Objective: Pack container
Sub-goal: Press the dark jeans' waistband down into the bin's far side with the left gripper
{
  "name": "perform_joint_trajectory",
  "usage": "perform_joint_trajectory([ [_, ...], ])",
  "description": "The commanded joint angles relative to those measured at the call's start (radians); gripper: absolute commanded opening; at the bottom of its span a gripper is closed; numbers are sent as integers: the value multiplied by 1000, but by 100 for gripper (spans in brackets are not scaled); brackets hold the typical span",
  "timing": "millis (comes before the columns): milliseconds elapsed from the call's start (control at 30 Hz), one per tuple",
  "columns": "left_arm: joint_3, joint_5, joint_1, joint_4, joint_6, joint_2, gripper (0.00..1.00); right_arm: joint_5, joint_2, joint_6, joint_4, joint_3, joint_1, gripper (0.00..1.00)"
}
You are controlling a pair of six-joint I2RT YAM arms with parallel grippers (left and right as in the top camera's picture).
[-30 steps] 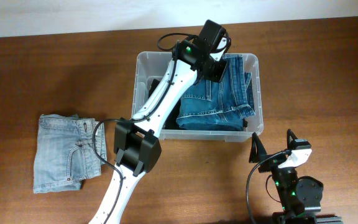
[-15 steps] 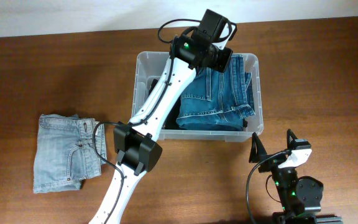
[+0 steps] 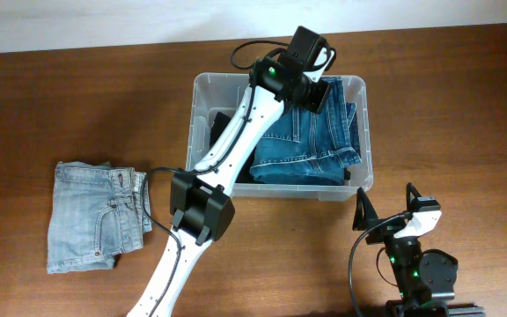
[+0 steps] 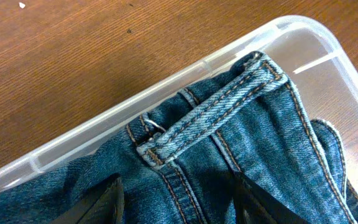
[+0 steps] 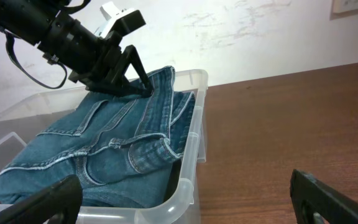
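Here are one clear plastic container [image 3: 202, 88] and one wooden table [image 3: 465, 106]. There are two denim garments: one pair of dark blue jeans [image 3: 311, 145] and one pair of light blue jeans [image 3: 91, 216]. One black item [image 3: 216, 128] is too hidden to name. There are two robot arms, the left arm [image 3: 236, 141] and the right arm [image 3: 421, 269].

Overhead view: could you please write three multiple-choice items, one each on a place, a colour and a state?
1. Where is the light denim garment? A on the table, left of the container; B inside it; C in a gripper.
2. What colour are the jeans in the container? A white; B dark blue; C red.
3. How is the right gripper? A shut on jeans; B shut empty; C open, empty.
A: it lies on the table. B: indigo denim. C: fingers apart, nothing between.
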Motion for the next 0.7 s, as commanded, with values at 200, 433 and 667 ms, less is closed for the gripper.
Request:
perform_joint_trajectory([
  [200,-8,-78,44,-2,-72,15,61,8,-8,-10,-4,-7,-6,98],
  [433,-8,-74,122,-4,-198,15,72,8,-8,-10,-4,-7,-6,98],
  [667,-2,-67,138,-2,-171,13,73,8,-8,-10,-4,-7,-6,99],
])
